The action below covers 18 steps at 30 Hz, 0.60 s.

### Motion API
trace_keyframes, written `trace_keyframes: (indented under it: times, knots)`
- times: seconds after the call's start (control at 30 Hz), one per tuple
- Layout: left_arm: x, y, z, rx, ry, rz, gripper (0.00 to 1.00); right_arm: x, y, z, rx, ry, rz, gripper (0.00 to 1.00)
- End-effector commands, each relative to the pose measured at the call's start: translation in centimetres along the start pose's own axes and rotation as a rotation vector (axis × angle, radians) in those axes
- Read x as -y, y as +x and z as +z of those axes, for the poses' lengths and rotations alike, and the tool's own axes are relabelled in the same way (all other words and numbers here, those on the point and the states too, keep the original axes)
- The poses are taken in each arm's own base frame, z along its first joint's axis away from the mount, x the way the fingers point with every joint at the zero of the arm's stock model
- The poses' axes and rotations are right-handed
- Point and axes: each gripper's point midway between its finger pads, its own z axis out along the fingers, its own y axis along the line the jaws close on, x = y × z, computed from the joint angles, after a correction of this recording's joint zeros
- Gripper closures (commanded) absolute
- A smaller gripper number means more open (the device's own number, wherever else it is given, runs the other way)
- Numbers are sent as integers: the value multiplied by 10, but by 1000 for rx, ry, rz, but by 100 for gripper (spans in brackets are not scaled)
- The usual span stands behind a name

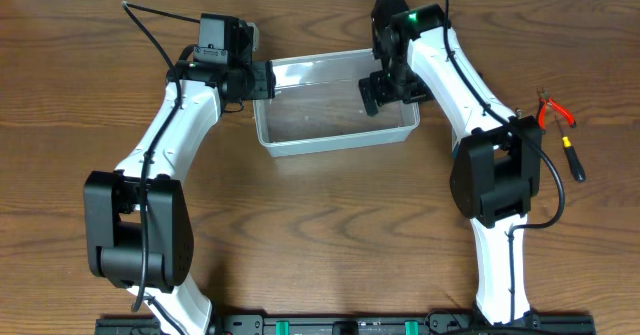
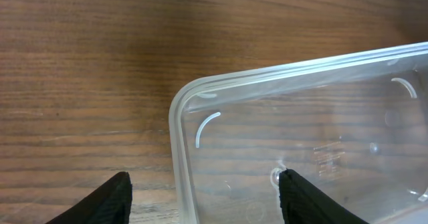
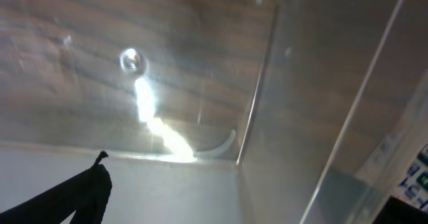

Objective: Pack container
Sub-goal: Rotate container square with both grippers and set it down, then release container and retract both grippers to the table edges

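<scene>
Two arms meet over the clear container, which sits at the far middle of the wooden table. The left wrist camera shows what the overhead view cannot: the left gripper is about half open, with one finger outside the tub's end wall and one inside. The right gripper hangs within the tub's right end. Its own camera catches one finger and glare, but the gripper is fully open. Red-handled pliers lie far right.
</scene>
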Motion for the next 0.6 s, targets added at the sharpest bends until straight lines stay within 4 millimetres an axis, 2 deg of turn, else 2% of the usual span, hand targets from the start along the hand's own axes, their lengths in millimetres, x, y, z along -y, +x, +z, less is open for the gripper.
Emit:
trace_keyframes:
  times: [0.0,0.13,0.37,0.57]
  knots:
    - [1,3,6,-13,8,1,34,10,-9,-6,45,31,-20,1]
    - [2,-2,3,-1,10,3,33,21,-27,-18,118,61,-4,1]
    - [5,-14,-2,27,14,8,32,38,-55,-55,242,65,-23,1]
    - [-6,-29,-10,63,5,-11,32,59,-80,-99,375,86,-21,1]
